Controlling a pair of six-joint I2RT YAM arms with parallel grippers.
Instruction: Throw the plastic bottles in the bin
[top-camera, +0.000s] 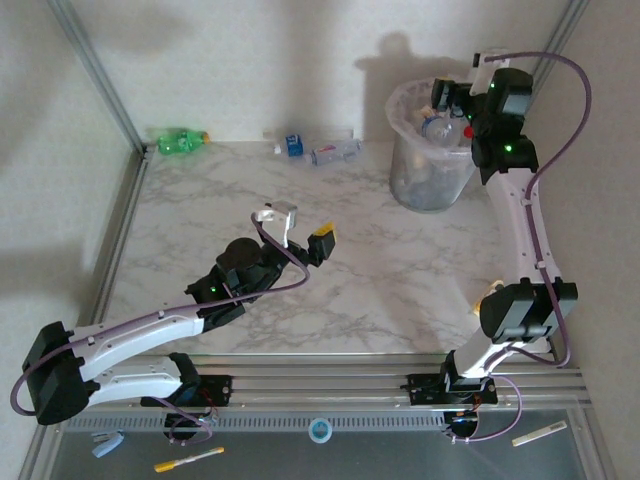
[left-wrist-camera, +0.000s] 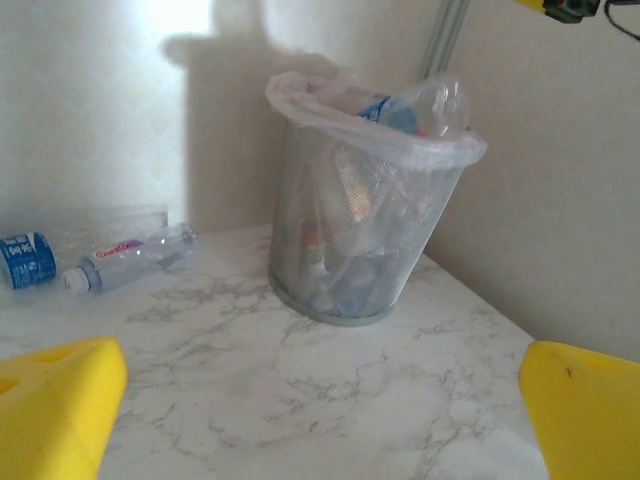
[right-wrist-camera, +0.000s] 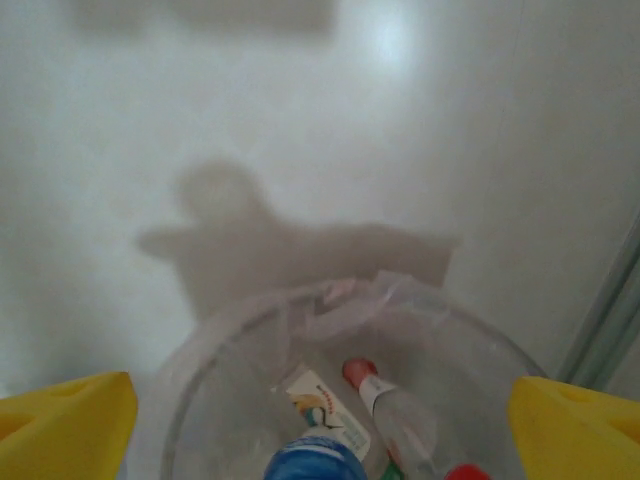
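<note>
The grey mesh cylindrical bin (top-camera: 432, 188), lined with a whitish translucent plastic bag, stands upright at the far right of the white marbled tabletop (top-camera: 400, 280), close to the back wall. It is heaped with bottles. One clear plastic bottle with a blue label (left-wrist-camera: 415, 105) lies tilted across the rim and pokes above it. Seen from the right wrist, a red-capped clear bottle (right-wrist-camera: 385, 405) lies inside with its cap towards the back wall.

The right gripper (top-camera: 450, 98) hangs directly over the bin's mouth, its yellow fingers (right-wrist-camera: 60, 425) spread wide with nothing between them; the binned bottles lie just below.

Three more bottles lie along the back wall. A green plastic bottle (top-camera: 180, 141) rests on its side in the far left corner, its long axis running along the wall and its orange cap pointing right. Nearer the middle sits a small blue-labelled bottle (top-camera: 292, 145). Just beside it on the right is a clear bottle with a red-printed label (top-camera: 335, 152), on its side, lying roughly along the wall with its white cap towards the left.

The left gripper (top-camera: 300, 232) hovers over the middle of the table — jaws wide apart, empty, facing the bin — well short of those three bottles.
</note>
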